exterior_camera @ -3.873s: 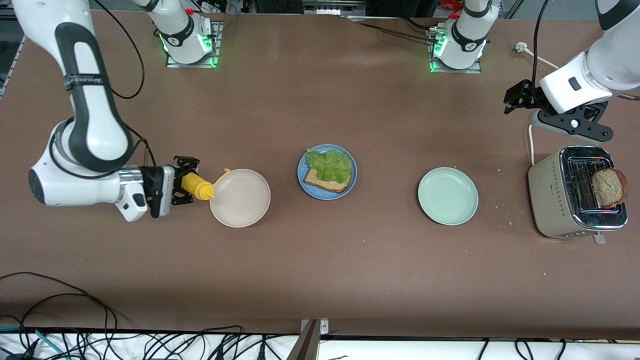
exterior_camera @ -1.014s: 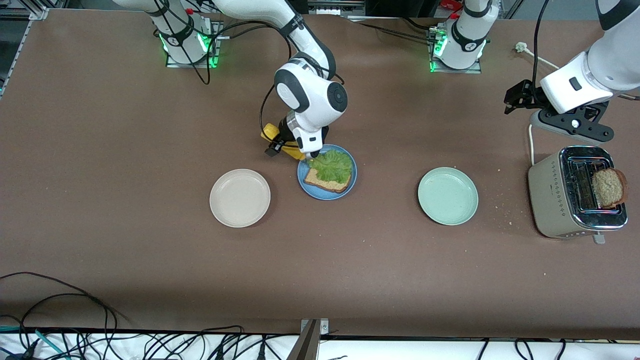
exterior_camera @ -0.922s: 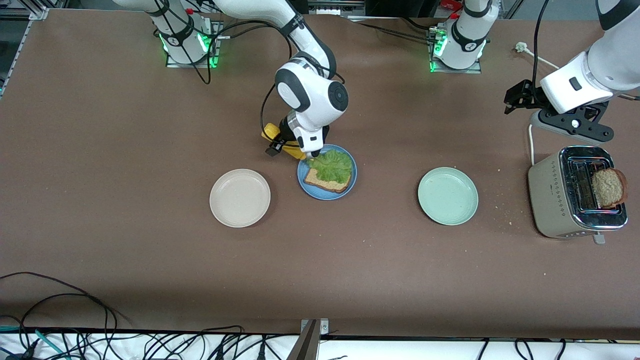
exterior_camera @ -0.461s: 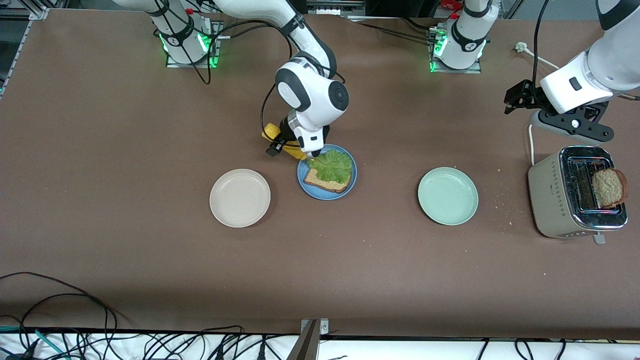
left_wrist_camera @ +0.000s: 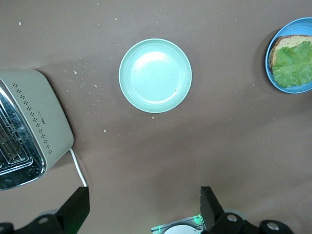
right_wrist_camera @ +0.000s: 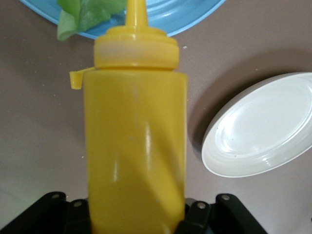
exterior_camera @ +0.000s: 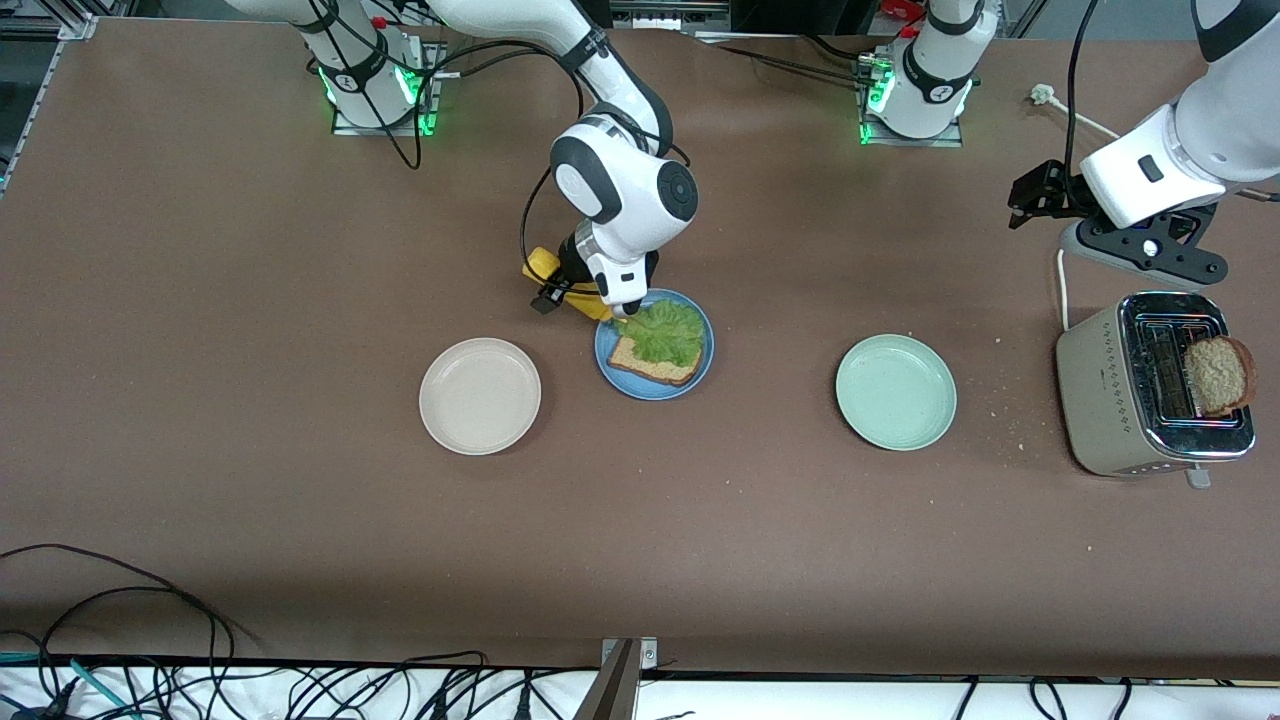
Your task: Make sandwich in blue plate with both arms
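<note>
You are looking at a brown table (exterior_camera: 300,250) sprinkled with crumbs near the toaster (exterior_camera: 1150,398), with tangled cables along the edge nearest the front camera. Your right gripper (exterior_camera: 585,297) is clamped on a yellow squeeze bottle (right_wrist_camera: 134,146), tipped so its nozzle points at the rim of the blue plate (exterior_camera: 702,372), over the lettuce's edge. On that plate, in the middle of the table, lies 1 slice of bread (exterior_camera: 650,366) with a lettuce leaf (exterior_camera: 665,332) on top; the sandwich has no top slice. A 2nd slice (exterior_camera: 1217,375) stands in the toaster at the left arm's end. A beige plate (exterior_camera: 480,396) sits toward the right arm's end, a pale green plate (left_wrist_camera: 155,75) between the blue plate and the toaster. Your left gripper (left_wrist_camera: 141,212) waits with fingers apart, empty, high over the table near the toaster.
</note>
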### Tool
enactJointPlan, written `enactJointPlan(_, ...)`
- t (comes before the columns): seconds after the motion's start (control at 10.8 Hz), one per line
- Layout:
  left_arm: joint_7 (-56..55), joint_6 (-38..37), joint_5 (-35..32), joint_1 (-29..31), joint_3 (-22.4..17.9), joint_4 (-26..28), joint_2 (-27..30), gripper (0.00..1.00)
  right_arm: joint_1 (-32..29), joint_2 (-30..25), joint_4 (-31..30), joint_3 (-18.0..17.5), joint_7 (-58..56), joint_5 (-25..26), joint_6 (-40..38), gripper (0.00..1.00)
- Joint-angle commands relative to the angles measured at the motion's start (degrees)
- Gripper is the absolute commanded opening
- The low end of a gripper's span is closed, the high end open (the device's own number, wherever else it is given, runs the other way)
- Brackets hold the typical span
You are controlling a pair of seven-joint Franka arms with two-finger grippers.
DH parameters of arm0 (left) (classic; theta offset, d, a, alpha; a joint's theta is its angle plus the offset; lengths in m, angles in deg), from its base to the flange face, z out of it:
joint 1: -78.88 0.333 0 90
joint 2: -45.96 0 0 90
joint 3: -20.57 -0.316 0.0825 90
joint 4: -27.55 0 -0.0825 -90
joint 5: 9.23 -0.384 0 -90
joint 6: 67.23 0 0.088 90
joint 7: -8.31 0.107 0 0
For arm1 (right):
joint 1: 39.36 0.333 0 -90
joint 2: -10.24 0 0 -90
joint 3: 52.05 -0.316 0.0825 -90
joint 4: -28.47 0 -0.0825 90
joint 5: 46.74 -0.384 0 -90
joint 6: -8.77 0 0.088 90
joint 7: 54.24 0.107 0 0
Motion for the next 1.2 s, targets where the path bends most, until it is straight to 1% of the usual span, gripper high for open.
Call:
enactJointPlan(0.0, 0.6, -1.0, 0.4, 2.0, 0.2, -1.6, -0.8, 1.0, -2.5, -2.0, 1.0, -0.9, -1.1, 0.5, -0.6, 0.0)
enactJointPlan(0.09, 0.7, -1.0, 0.4, 2.0, 0.2, -1.6, -0.9, 1.0, -3.8, -3.5, 1.1, -1.5, -3.3, -0.9, -0.6, 0.0)
enactJointPlan(0.18, 0.6, -1.0, 0.4, 2.0, 0.2, -1.6, -0.9, 1.0, -5.0, -4.5, 1.3, -1.5, -5.3, -4.2, -0.3, 0.0)
enactJointPlan(0.28, 0.5, -1.0, 0.4, 1.9, 0.2, -1.6, -0.9, 1.0, -8.0, -5.4, 1.4, -3.1, -6.3, -6.3, 0.9, 0.0)
enactJointPlan(0.37, 0.5, -1.0, 0.4, 2.0, 0.2, -1.6, -0.9, 1.0, -15.0, -7.3, 1.3, -9.5, -7.2, -6.6, 2.8, 0.0)
enactJointPlan(0.46, 0.5, -1.0, 0.4, 2.1, 0.2, -1.6, -1.0, 1.0, -21.2, -8.5, 1.3, -14.9, -8.0, -6.7, 3.4, 0.0)
enactJointPlan(0.55, 0.6, -1.0, 0.4, 2.2, 0.1, -1.6, -1.0, 1.0, -26.5, -9.5, 1.2, -19.2, -10.8, -7.2, 4.2, 0.0)
enactJointPlan(0.65, 0.5, -1.0, 0.3, 2.2, 0.1, -1.6, -1.0, 1.0, -29.5, -10.5, 1.2, -20.9, -14.5, -9.8, 4.4, 0.0)
enactJointPlan(0.74, 0.6, -1.0, 0.3, 2.5, 0.0, -1.6, -1.0, 1.0, -31.9, -11.3, 1.1, -21.4, -17.9, -12.4, 4.4, 0.0)
enactJointPlan(0.83, 0.7, -1.0, 0.3, 3.3, 0.1, -1.6, -1.0, 1.0, -34.3, -11.7, 1.2, -22.1, -21.8, -14.0, 4.4, 0.0)
enactJointPlan(0.92, 0.7, -1.1, 0.3, 3.4, 0.1, -1.6, -1.0, 1.0, -37.8, -11.9, 1.2, -22.9, -25.9, -17.0, 4.4, 0.0)
enactJointPlan(1.01, 0.7, -1.0, 0.0, 3.5, 0.1, -1.6, -1.0, 1.0, -41.3, -11.9, 1.2, -23.5, -31.6, -19.5, 4.1, 0.0)
enactJointPlan(1.11, 0.7, -1.1, 0.0, 3.8, 0.1, -1.6, -1.0, 1.0, -44.0, -12.0, 1.3, -23.2, -37.9, -22.9, 3.8, 0.0)
